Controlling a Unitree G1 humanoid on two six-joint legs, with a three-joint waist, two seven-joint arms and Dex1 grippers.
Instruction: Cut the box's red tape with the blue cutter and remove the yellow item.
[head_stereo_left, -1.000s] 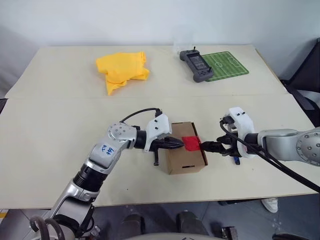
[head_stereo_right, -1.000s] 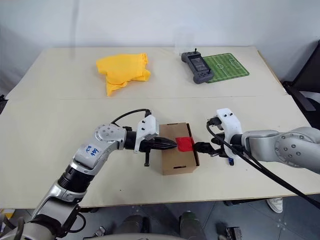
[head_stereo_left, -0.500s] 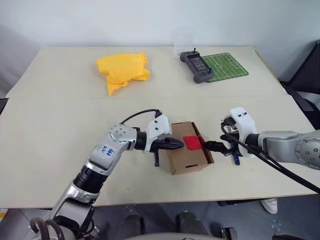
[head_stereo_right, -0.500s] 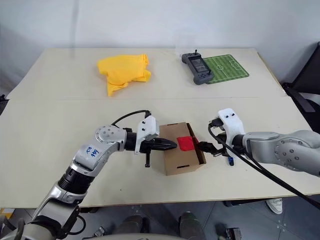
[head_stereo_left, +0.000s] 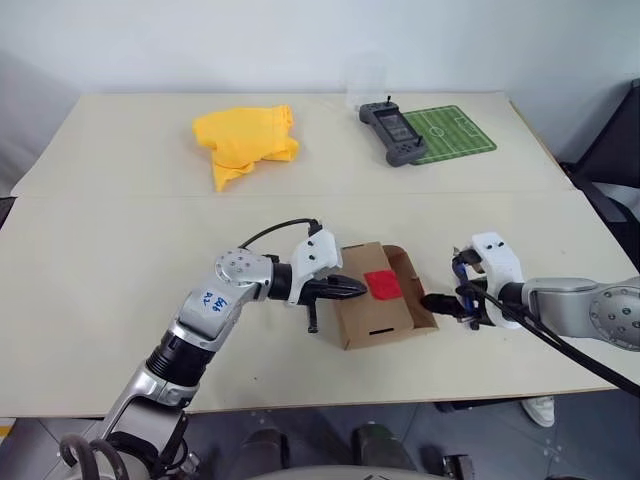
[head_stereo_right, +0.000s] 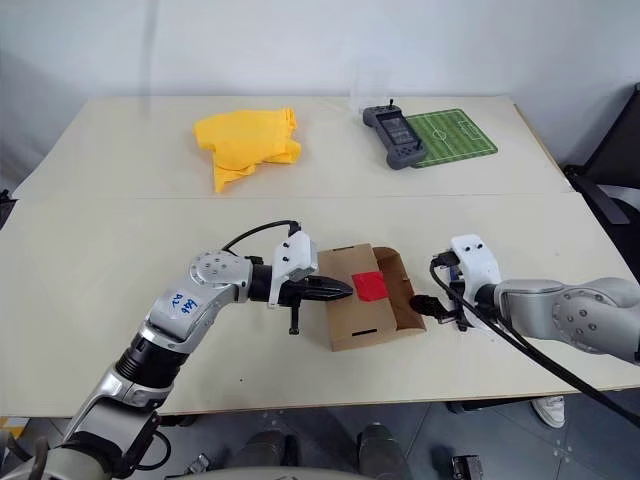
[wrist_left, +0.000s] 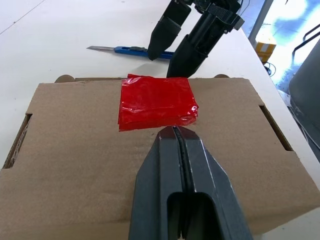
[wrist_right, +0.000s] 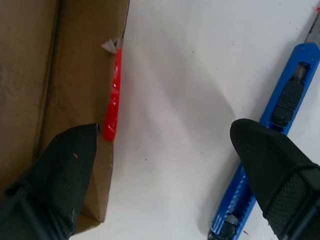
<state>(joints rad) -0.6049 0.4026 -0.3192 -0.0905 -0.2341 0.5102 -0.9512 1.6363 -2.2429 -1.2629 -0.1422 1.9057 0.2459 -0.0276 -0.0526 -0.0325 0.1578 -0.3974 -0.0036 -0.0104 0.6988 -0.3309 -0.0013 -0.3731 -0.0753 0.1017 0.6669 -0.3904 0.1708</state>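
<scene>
The box (head_stereo_left: 372, 316) sits at the table's front middle. Its top carries the red tape (head_stereo_left: 381, 284), and the right-hand flap (head_stereo_left: 412, 293) stands swung outward. My left gripper (wrist_left: 174, 131) is shut and empty, its tip resting on the box top just short of the tape. Just off the flap's end my right gripper (head_stereo_left: 432, 301) is open, one fingertip (wrist_right: 67, 165) at the flap's edge. The blue cutter (wrist_right: 272, 145) lies flat on the table beside the other fingertip (wrist_right: 270, 160). The yellow item is in view.
A crumpled yellow cloth (head_stereo_left: 245, 142) lies at the back left. Toward the back right, a grey handheld controller (head_stereo_left: 392, 130) rests beside a green pitch mat (head_stereo_left: 452, 128). The table's front edge runs close below the box.
My right gripper drew back to the right and sank, away from the taped edge. The box's right flap swung open with it. My left gripper stayed put on the box top.
</scene>
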